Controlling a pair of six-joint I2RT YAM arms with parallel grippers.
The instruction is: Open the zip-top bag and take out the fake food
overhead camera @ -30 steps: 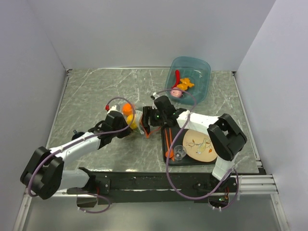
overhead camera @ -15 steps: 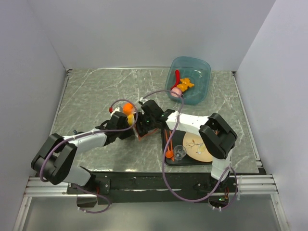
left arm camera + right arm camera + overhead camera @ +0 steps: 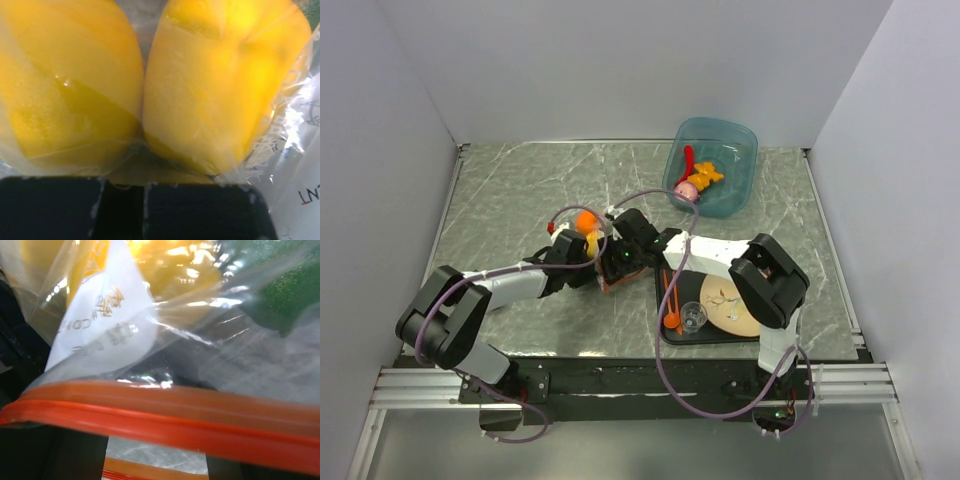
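**Grey marbled table [image 3: 510, 190], zip-top bag [image 3: 115, 315] at its middle between two grippers**

Plain white walls on three sides of the table. Reaching in from the near edge, the left arm [image 3: 500, 287] and the right arm [image 3: 720, 250], wrists nearly meeting mid-table. At the far right, a translucent blue tub [image 3: 740, 150] with red, orange-yellow and pink toy pieces inside. At the near right, a black tray [image 3: 682, 338] bearing a round plate [image 3: 738, 305], a small clear cup [image 3: 693, 317] and thin orange sticks [image 3: 669, 295] along its left side.

Just left of the tray, the bag, floppy and clear, with a white printed label. Clamped on it, the left gripper [image 3: 122, 187]: black fingers [image 3: 50, 205] almost together, film bunched into the narrow slit between them. Against the bag's tray side, the right gripper [image 3: 613, 268]; fingertips hidden behind plastic, but fingers apart.

Inside the bag, fake food [image 3: 75, 85]: two yellow pieces side by side, tight against the film in the left wrist view. Seen through the plastic in the right wrist view, a green piece [image 3: 287, 295]. At the bag's far end in the top view, an orange ball [image 3: 585, 221].

Stretched straight across the right wrist view, the orange-red zip strip [image 3: 165, 415]; sealed or parted, cannot tell.
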